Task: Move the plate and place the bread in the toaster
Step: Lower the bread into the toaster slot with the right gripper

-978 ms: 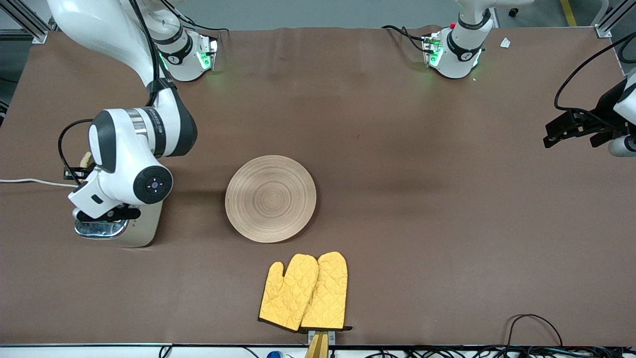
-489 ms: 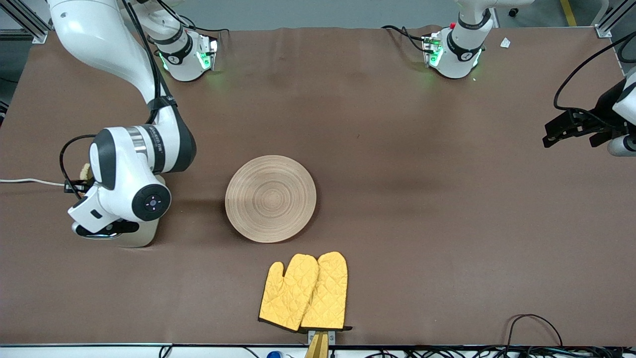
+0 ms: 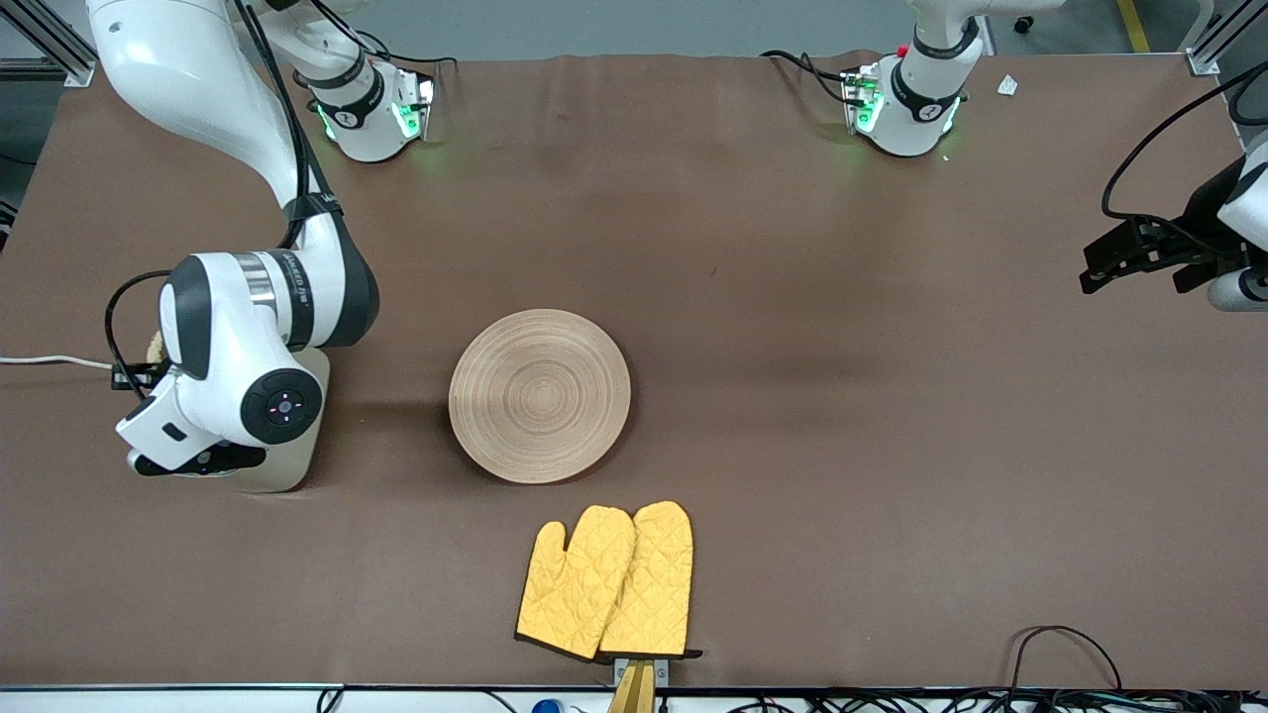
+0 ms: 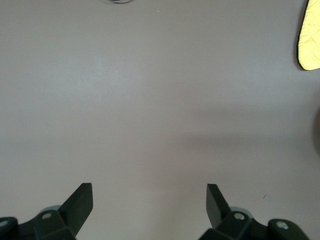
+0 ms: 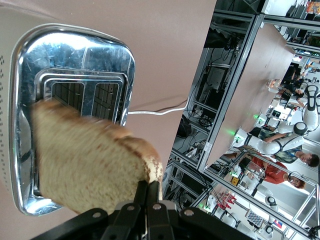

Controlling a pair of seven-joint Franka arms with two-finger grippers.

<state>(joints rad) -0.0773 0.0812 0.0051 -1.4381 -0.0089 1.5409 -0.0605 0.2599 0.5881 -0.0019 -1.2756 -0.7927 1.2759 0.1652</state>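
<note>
While the plate [image 3: 540,395] sits mid-desk, just past the yellow mitts [image 3: 606,581], the right gripper [image 5: 148,192] hangs over the toaster [image 5: 65,95], fingers pinching the bread [image 5: 90,167]; it should square the slice with a slot before lowering. The left gripper [image 4: 149,197] waits, fingers apart

one plate [image 3: 540,395], two yellow mitts [image 3: 606,581]

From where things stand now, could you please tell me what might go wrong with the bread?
1. The right gripper pinches only a corner of the white bread slice, so it could tear or slip.
2. The slice hangs tilted over the chrome-topped cream toaster, not lined up with a slot, so it may catch on the rim.
</note>
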